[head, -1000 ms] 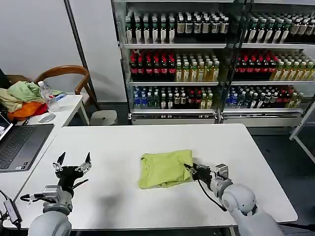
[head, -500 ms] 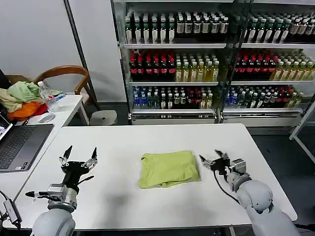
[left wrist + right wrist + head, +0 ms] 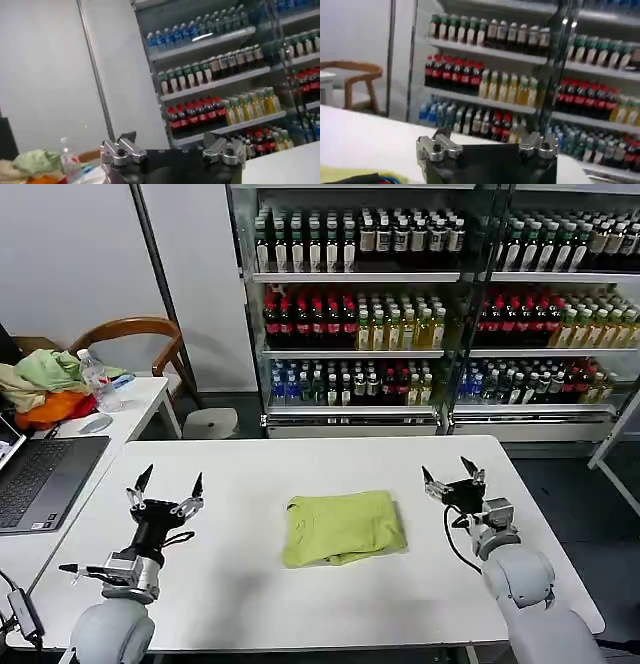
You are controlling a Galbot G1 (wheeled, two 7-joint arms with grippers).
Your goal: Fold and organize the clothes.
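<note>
The right gripper [image 3: 452, 476] has let go of the lime T-shirt [image 3: 343, 527] and lifted to the right of frame, fingers apart. The left gripper [image 3: 167, 487] hovers spread at lower left. The T-shirt lies folded at the table's [image 3: 300, 604] centre, so folding looks finished.

1. We note the T-shirt [image 3: 342, 527] is plain lime yellow-green, no print visible on its upper face.
2. The table [image 3: 250, 474] beneath it is white.
3. Both the left gripper [image 3: 166, 489] and right gripper [image 3: 453, 474] have black fingers on silver-grey mounts.
4. The side-desk heap [image 3: 45, 387] mixes pale green, beige and orange.
5. We log shelf bottles [image 3: 330, 319] with red, yellow and dark contents.
</note>
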